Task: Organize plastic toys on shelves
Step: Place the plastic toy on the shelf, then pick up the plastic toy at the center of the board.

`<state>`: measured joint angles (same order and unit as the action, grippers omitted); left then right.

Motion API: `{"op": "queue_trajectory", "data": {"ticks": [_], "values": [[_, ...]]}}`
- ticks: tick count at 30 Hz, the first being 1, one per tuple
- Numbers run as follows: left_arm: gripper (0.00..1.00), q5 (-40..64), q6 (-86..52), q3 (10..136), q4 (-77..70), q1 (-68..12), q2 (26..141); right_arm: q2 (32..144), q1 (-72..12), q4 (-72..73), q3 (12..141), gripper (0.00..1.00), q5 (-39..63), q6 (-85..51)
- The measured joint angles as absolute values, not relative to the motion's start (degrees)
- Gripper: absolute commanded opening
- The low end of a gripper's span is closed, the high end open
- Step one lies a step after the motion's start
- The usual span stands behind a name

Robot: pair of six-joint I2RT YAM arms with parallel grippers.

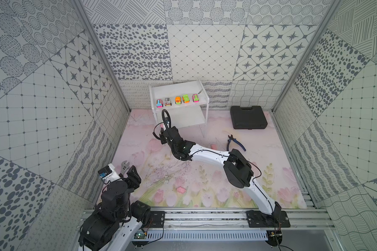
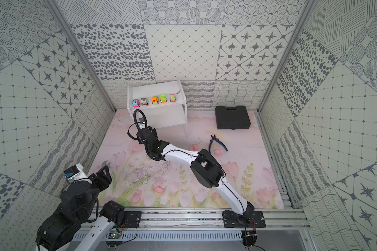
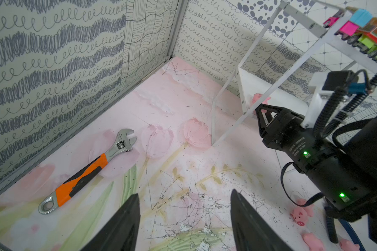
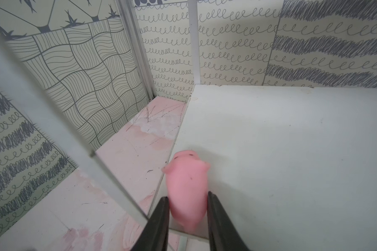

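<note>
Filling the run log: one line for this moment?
right gripper: pink pig between jaws at lower shelf edge, grip unclear | left gripper: open, empty

Taking the shelves (image 1: pixel 179 89) as your reference, you are seeing: toy cars (image 1: pixel 177 100) sitting in a row on the upper board; a pig figure (image 4: pixel 186 191) at the lower board's front left corner; case (image 1: pixel 248 117) lying right; pliers (image 1: pixel 235 142) front-right; wrench (image 3: pixel 85 173) front-left.

Overhead stereo pair plus wrist close-ups

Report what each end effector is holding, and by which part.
Left end effector: nothing, jaws open. Right end effector: flanks the rear of a pink pig at the edge of the lower shelf; whether it grips cannot be told.
</note>
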<state>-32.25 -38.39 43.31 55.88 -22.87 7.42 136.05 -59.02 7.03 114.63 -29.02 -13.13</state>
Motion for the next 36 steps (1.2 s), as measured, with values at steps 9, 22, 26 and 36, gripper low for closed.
{"op": "queue_trajectory", "data": {"ticks": [9,22,26,36], "values": [[0.7,-32.16,-38.39,43.31,55.88,-22.9,7.38,136.0,-58.83,7.86,113.34,0.47,-27.46,-13.06],[0.7,-31.62,-38.17,43.27,55.86,-22.9,7.03,123.42,-58.74,13.41,93.12,0.65,-22.06,-11.33],[0.7,-30.37,-37.69,42.92,55.75,-22.9,6.85,115.02,-58.74,15.46,81.8,0.66,-18.9,-10.44],[0.66,-18.2,-39.66,37.12,50.37,-22.9,8.75,83.9,-51.2,18.98,54.11,0.66,0.6,-13.96]]}}
